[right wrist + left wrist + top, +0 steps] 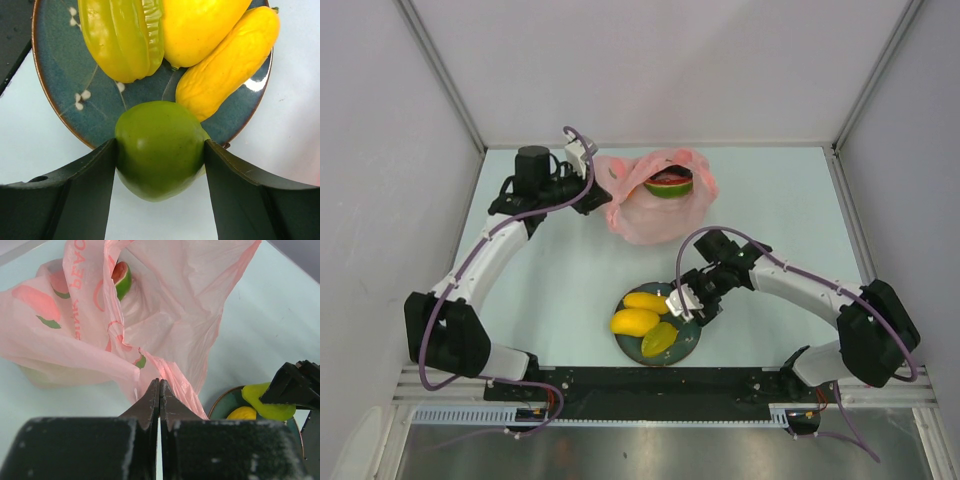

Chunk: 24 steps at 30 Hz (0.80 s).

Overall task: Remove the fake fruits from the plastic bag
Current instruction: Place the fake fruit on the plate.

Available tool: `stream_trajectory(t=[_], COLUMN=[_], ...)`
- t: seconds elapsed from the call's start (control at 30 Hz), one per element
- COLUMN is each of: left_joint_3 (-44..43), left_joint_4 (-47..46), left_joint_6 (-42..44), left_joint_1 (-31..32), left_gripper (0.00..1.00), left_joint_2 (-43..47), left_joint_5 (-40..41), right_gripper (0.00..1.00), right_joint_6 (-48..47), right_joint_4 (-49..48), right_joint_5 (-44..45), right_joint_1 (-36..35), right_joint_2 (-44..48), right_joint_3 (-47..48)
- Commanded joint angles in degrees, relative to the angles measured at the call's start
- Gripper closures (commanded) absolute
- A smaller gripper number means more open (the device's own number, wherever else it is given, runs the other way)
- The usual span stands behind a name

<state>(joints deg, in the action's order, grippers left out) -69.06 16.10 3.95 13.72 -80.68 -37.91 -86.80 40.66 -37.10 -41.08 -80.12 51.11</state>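
Observation:
The pink plastic bag (658, 205) lies at the back middle of the table, with a watermelon slice (668, 184) in its open mouth; the slice also shows in the left wrist view (121, 279). My left gripper (592, 185) is shut on the bag's left edge (165, 375). My right gripper (688, 307) is shut on a green fruit (160, 149) at the right rim of the blue-grey plate (686, 346). On the plate lie two yellow mangoes (646, 300) (634, 321) and a yellow-green ribbed fruit (659, 339).
White walls close the table at the back and both sides. The black rail with the arm bases (660, 380) runs along the near edge, just below the plate.

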Motion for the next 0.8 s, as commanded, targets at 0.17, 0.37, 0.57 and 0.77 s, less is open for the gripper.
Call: stream_trajectory(t=[0.17,0.37,0.57,0.77], left_joint_3=[0.41,0.68,0.59,0.15], left_joint_4=[-0.36,-0.45,-0.63,-0.89], left_joint_6=[0.89,0.89,0.71,0.45], left_joint_1=[0.35,0.35,0.35,0.26], left_gripper=[1.00,1.00,1.00,1.00], left_joint_2=[2.81,2.64,2.02,1.06], left_joint_5=[-0.50,-0.67,-1.02,-1.38], right_gripper=[0.66,0.61,0.36,0.19], right_joint_6=[-4.07,-5.65,-9.87,-10.49], right_joint_4=[-3.75,-3.93,-5.24,-6.22], right_joint_5=[0.01,-0.08,-0.34,-0.51], right_joint_1=[-1.20,-1.11,-0.14,0.82], right_joint_2=[-3.46,-3.64,-2.86,-0.13], right_joint_3=[0.04,0.13,-1.19,-1.63])
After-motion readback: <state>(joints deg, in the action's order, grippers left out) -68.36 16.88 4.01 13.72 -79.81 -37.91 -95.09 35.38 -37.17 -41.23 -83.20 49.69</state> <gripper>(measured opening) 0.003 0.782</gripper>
